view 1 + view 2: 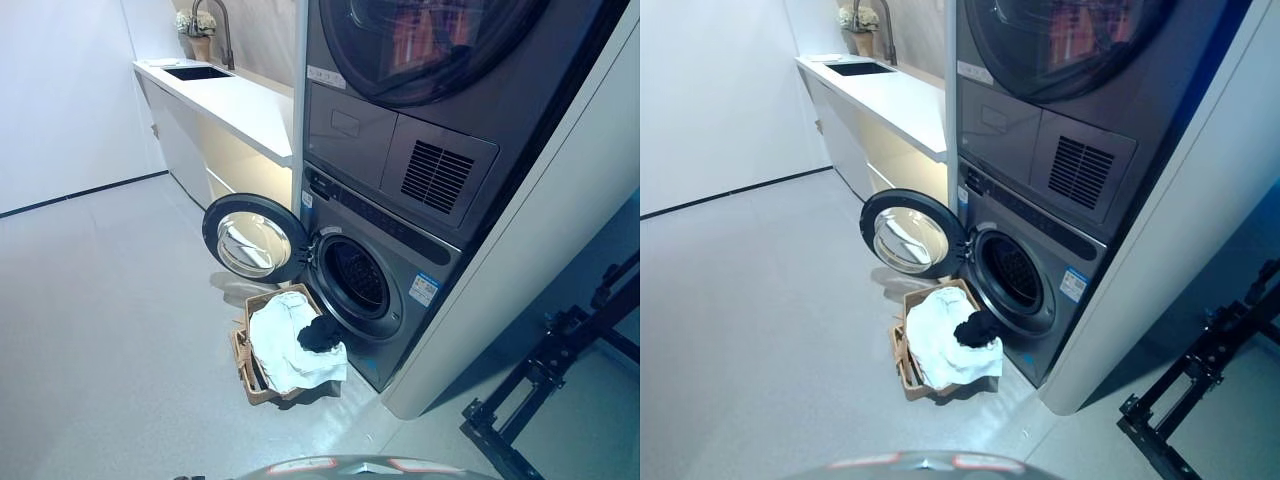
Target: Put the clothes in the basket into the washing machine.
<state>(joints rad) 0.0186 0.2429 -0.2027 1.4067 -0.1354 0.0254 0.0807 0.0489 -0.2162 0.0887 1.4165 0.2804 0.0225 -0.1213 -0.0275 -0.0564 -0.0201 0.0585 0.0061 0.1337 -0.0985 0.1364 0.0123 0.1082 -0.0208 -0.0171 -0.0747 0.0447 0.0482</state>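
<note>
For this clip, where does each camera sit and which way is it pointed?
Left eye view: on the robot's head, looking down and forward at the open washing machine, its door swung left, and the basket of clothes before it; no hand shows.
Right eye view: same head, slightly to the right, same aim; no hand shows.
Shared: washing machine, basket, clothes, the dryer stacked above, the counter with its sink and a black stand at right.

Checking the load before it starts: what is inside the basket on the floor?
The basket holds a heap of white cloth with a dark garment on top, by the open washing machine. Anything beneath the white cloth is covered.
</note>
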